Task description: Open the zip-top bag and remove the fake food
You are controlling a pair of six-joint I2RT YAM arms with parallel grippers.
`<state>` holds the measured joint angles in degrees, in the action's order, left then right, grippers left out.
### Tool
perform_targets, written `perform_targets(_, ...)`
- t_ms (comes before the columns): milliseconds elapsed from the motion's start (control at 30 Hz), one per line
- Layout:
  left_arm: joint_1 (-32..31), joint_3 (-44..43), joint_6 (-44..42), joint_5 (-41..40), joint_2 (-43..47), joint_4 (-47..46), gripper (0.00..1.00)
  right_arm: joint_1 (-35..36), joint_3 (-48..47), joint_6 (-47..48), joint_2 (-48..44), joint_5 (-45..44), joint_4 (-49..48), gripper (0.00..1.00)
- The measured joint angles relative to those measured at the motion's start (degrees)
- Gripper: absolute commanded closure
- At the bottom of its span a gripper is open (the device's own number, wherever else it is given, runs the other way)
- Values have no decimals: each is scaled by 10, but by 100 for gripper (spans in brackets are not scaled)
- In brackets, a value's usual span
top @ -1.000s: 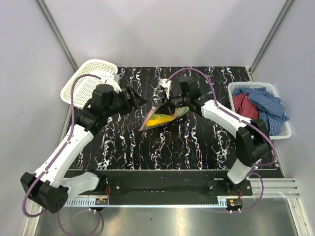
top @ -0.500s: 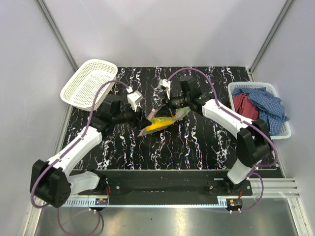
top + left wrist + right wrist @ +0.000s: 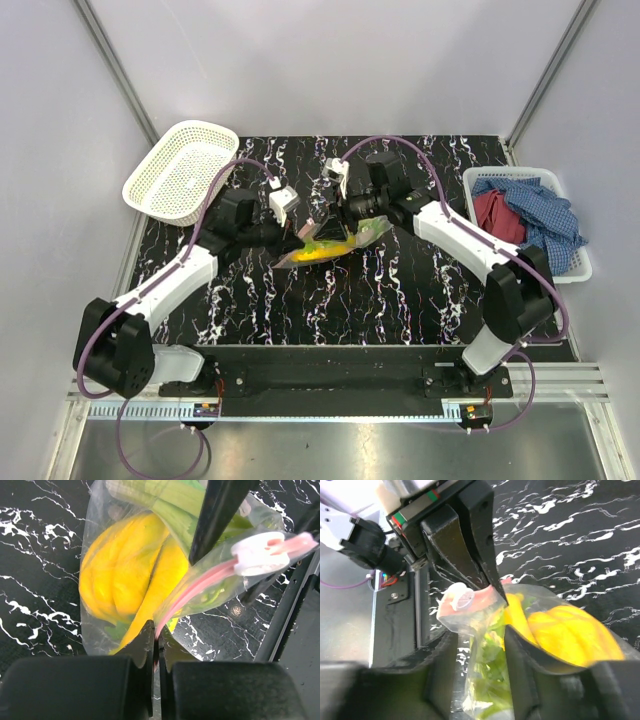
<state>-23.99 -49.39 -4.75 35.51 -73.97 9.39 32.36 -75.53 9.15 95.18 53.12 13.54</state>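
the zip-top bag [image 3: 325,247] lies in the middle of the dark marbled surface [image 3: 400,300], between the two arms. its long axis runs from near-left up to far-right. the fake food is all inside it: yellow bananas [image 3: 130,575] fill the left half and a green-white leek [image 3: 165,495] lies along the far side.

the left pincer [image 3: 156,630] is closed tight partway along the pink zip strip [image 3: 200,582], fingers pressed together with the strip between them. from there the strip runs away to the right and ends at the white slider [image 3: 257,552].

the right pincer [image 3: 480,640] stands with its jaws apart, straddling the right, green end of the bag. plastic sits between the fingers but does not look pinched. the slider sits to the left of its fingers, close to the left pincer.

the zip looks unopened, so the task seems at its first step. the next move turns on that line: strip held partway along on the left, slider at its end, the left arm clearly the nearer one. the right arm probably needs to close on the slider or the lip beside it and pull along the strip.
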Motion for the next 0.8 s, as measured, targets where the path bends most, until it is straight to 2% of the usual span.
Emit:
perform_targets(67,0,0,3,-1,1,2,100,0,0,-4,-8,-12,3,34)
perform_targets(167,0,0,13,-2,12,5,100,0,0,-9,-28,-28,8,29)
perform_targets(267,0,1,32,-3,35,5,100,2,0,-11,-47,-39,9,27)
perform_targets(300,0,1,38,-3,41,4,100,5,0,-11,-52,-43,9,29)
perform_targets(433,1,4,70,-3,60,-1,100,26,0,-13,-63,-57,7,49)
perform_targets(500,1,9,80,-3,67,-2,100,33,0,-18,-62,-64,7,51)
perform_targets(533,1,12,83,-3,70,-1,100,34,-2,-22,-60,-69,8,56)
perform_targets(600,1,16,87,-3,72,-1,100,35,-10,-25,-52,-76,9,69)
perform_targets(633,1,16,89,-3,72,0,100,35,-17,-26,-47,-81,9,86)
perform_targets(667,1,17,90,-3,72,0,95,35,-23,-27,-43,-85,9,96)
perform_targets(700,1,17,92,-3,73,2,88,35,-28,-27,-39,-88,9,100)
perform_targets(733,1,17,92,-4,74,3,68,35,-31,-26,-37,-90,10,100)
perform_targets(800,1,17,99,-5,82,9,61,35,-36,-30,-35,-95,13,100)
